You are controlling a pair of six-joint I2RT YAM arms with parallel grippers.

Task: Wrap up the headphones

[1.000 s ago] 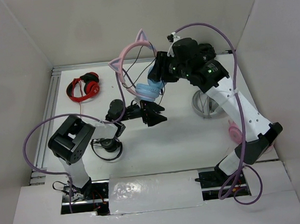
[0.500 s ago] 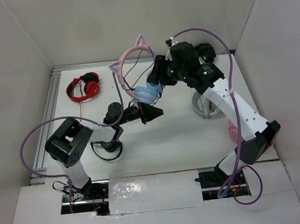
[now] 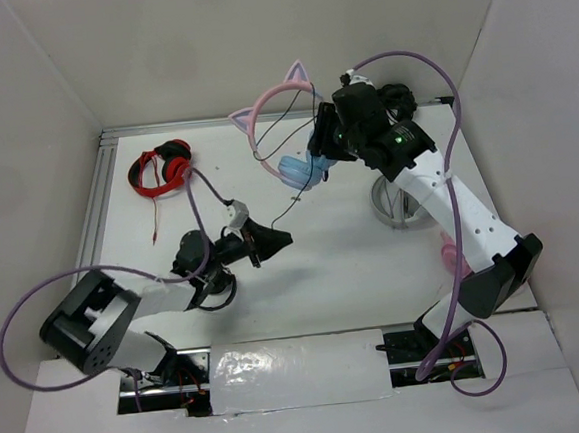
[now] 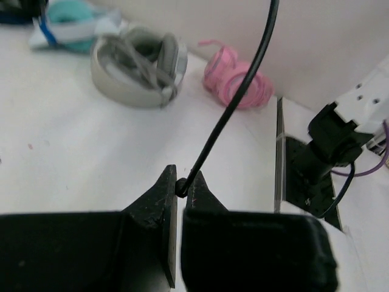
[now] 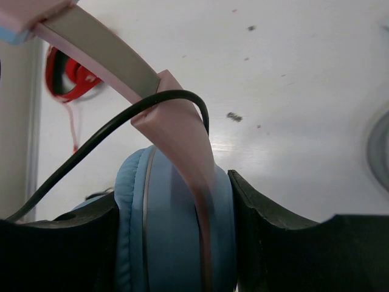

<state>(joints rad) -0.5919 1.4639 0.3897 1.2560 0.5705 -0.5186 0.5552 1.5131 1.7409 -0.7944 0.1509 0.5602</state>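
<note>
The headphones hang above the table, their pink cat-ear headband (image 3: pixel 272 101) up and the light blue ear cups (image 3: pixel 298 170) below. My right gripper (image 3: pixel 317 156) is shut on one blue ear cup (image 5: pixel 170 231), which fills the space between both fingers; the pink headband (image 5: pixel 176 134) rises from it. The thin black cable (image 3: pixel 287 209) runs down from the cups to my left gripper (image 3: pixel 274 240). In the left wrist view that gripper (image 4: pixel 181 185) is shut on the cable (image 4: pixel 231 109), pinched at the fingertips and stretched up and to the right.
Red-and-black headphones (image 3: pixel 162 168) lie at the far left. Grey headphones lie right of centre, and all-pink headphones (image 3: pixel 453 257) lie behind the right arm. A black round object (image 3: pixel 211 289) rests under the left forearm. White walls close in three sides.
My left gripper closed on the black cable and drew back toward the near left, pulling it taut. The right arm carried the headphones a little to the right.
</note>
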